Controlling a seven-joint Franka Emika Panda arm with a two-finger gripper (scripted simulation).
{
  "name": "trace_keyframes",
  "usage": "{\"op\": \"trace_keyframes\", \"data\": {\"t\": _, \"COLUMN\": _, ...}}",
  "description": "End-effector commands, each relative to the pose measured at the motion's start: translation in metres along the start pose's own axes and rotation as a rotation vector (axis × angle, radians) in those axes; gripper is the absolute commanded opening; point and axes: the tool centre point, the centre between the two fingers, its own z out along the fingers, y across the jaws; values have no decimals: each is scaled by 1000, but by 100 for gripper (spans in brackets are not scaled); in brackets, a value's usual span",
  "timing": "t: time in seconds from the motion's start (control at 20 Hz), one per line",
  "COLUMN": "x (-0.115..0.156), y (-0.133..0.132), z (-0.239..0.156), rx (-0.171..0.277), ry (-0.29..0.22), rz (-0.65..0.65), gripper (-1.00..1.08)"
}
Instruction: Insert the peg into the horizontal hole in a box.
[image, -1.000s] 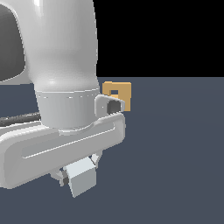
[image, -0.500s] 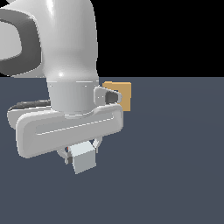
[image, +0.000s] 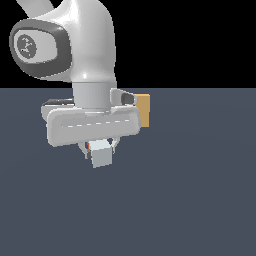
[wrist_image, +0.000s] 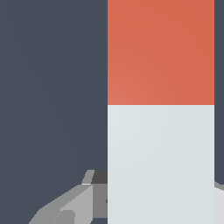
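My gripper (image: 101, 148) is shut on the peg. In the exterior view only the peg's white-grey end (image: 101, 156) shows below the hand, pointing at the camera, with a sliver of orange-red beside it. In the wrist view the peg (wrist_image: 160, 131) fills most of the right half, white-grey near the fingers (wrist_image: 72, 208) and orange-red farther out. The tan box (image: 144, 110) stands behind the hand on the exterior view's right. Only its right strip shows. The hole is hidden behind the hand. The peg hangs lower in the picture than the box and to its left.
The dark grey floor (image: 200, 190) spreads all round. The white arm and its wide hand (image: 92, 122) cover much of the exterior view's upper left.
The hand with the peg has moved away from the camera and up in the picture, towards the box. It now covers more of the box, and the hole no longer shows.
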Motion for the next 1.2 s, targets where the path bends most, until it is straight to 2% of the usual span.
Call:
{"op": "trace_keyframes", "data": {"t": 0.0, "x": 16, "y": 9, "z": -5, "rx": -2, "ry": -1, "rz": 37, "gripper": -100}}
{"op": "trace_keyframes", "data": {"t": 0.8, "x": 109, "y": 78, "z": -31, "rx": -2, "ry": -1, "rz": 271, "gripper": -100}}
{"op": "trace_keyframes", "data": {"t": 1.15, "x": 139, "y": 113, "z": -41, "rx": -2, "ry": -1, "rz": 363, "gripper": -100}}
